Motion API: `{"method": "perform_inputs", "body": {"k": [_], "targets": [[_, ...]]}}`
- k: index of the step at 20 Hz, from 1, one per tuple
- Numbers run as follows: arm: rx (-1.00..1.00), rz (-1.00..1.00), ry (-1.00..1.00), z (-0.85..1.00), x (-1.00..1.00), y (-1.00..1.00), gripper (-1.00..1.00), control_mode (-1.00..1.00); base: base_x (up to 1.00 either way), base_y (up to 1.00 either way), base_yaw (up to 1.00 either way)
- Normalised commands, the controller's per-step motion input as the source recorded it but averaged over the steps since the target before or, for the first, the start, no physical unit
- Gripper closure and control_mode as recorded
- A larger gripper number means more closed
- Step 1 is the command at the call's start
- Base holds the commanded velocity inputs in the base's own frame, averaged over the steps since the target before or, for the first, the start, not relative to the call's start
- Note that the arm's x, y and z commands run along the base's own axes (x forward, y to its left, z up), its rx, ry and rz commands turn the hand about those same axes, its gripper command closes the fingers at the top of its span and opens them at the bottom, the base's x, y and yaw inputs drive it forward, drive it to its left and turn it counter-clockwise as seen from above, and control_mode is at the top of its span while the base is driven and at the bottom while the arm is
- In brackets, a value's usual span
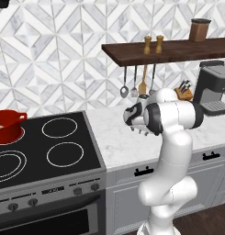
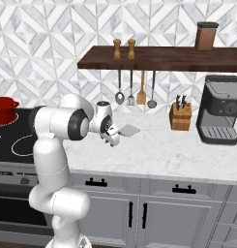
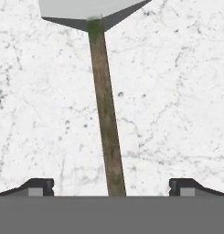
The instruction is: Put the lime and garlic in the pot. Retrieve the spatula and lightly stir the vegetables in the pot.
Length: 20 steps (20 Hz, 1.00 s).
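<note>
Your gripper (image 3: 111, 187) hangs over the marble counter (image 3: 177, 91) with its fingers spread wide and nothing between them, straddling the wooden handle of the spatula (image 3: 106, 114), which lies flat on the stone with its pale blade pointing away. The red pot (image 1: 7, 126) sits well apart on the stove's back-left burner; you can't tell from here whether the lime and garlic are inside. By my reading, you still have to grasp the spatula, carry it over and stir.
</note>
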Motion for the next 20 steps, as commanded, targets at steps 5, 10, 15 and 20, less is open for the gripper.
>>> {"method": "perform_inputs", "body": {"k": [5,10,15,20], "targets": [[0.01,-0.01,0.03,-0.05,0.00,0.00,1.00,-1.00,0.00,0.00,0.00],[0.00,0.00,0.00,0.00,0.00,0.00,1.00,-1.00,0.00,0.00,0.00],[0.00,0.00,0.00,0.00,0.00,0.00,1.00,-1.00,0.00,0.00,0.00],[0.00,0.00,0.00,0.00,0.00,0.00,1.00,-1.00,0.00,0.00,0.00]]}}
